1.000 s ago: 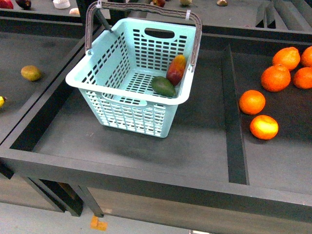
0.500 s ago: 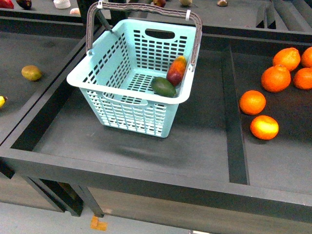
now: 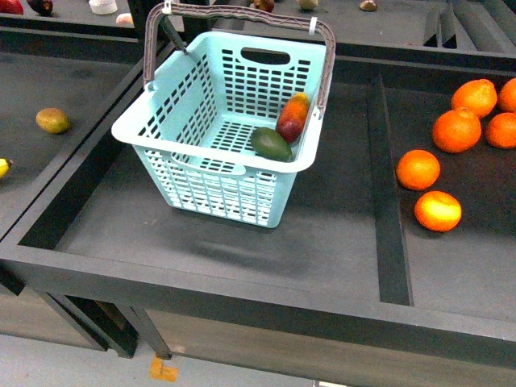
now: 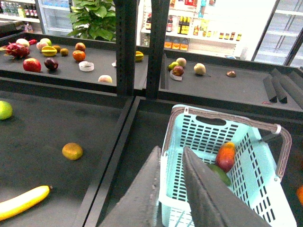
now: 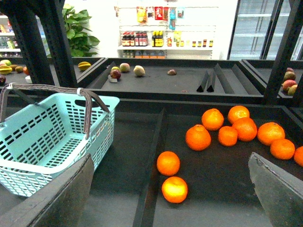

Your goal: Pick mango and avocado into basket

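The mango (image 3: 293, 117) and avocado (image 3: 270, 143) lie touching inside the basket (image 3: 211, 191), toward its 3 o'clock wall. The left gripper (image 4: 171, 166) is held back from the basket, fingers nearly closed, empty. The right gripper (image 5: 170, 189), spread wide, faces the oranges (image 5: 197, 137).

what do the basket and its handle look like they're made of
The basket looks like molded plastic, light turquoise with a slight sheen; the even slotted lattice walls suggest that. Its handle is brown and arched, possibly plastic with a woven-like texture, fastened with white ties; the material is unclear.
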`<control>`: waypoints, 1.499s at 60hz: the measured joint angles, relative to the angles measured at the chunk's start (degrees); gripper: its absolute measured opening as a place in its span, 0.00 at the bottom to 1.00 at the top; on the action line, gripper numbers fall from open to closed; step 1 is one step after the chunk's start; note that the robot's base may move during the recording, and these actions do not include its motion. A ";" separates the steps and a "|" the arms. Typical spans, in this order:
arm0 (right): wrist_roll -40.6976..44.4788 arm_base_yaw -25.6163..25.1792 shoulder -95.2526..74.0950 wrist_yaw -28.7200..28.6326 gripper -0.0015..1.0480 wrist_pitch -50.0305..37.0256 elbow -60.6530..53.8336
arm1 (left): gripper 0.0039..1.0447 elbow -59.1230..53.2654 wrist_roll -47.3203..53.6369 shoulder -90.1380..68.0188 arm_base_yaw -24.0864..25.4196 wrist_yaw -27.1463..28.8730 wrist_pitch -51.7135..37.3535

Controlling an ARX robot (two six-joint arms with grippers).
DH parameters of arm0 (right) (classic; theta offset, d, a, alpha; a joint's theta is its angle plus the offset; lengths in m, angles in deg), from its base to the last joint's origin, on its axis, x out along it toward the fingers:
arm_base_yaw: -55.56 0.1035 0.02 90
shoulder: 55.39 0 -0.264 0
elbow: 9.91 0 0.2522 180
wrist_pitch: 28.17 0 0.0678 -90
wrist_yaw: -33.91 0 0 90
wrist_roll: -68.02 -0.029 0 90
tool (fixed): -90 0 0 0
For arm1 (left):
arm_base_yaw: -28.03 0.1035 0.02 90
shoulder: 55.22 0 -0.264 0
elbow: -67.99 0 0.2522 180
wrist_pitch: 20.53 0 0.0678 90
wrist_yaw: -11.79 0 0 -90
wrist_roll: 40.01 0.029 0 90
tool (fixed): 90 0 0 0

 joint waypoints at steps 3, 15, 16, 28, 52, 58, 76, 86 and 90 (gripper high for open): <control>0.02 -0.02 0.00 -0.02 0.93 0.00 0.00 | 0.02 -1.70 0.13 1.38 0.00 0.00 -0.33; 0.02 0.00 0.00 -0.02 0.93 0.00 0.00 | 0.02 -9.60 0.31 9.99 0.00 0.00 0.02; 0.02 0.00 0.00 -0.02 0.93 0.00 0.00 | 0.02 -10.01 0.28 10.60 0.00 0.00 0.22; 0.02 0.00 0.00 -0.02 0.93 0.00 0.00 | 0.02 -14.01 0.46 18.16 0.00 0.00 3.91; 0.00 0.00 0.00 -0.02 0.93 0.00 0.00 | 0.02 -18.23 0.74 30.93 0.00 0.00 11.19; 0.02 -0.02 0.00 0.00 0.93 0.00 0.00 | 0.02 -18.23 0.83 35.21 0.00 0.00 15.06; 0.00 0.00 0.00 -0.02 0.93 0.00 0.00 | 0.02 -18.23 0.85 44.04 0.00 0.00 23.85; 0.00 -0.02 0.00 -0.02 0.93 0.00 0.00 | 0.02 -18.23 0.85 47.45 0.00 0.00 27.28; 0.00 -0.02 0.00 0.00 0.93 0.00 0.00 | 0.02 -18.21 0.87 55.12 0.00 0.00 36.59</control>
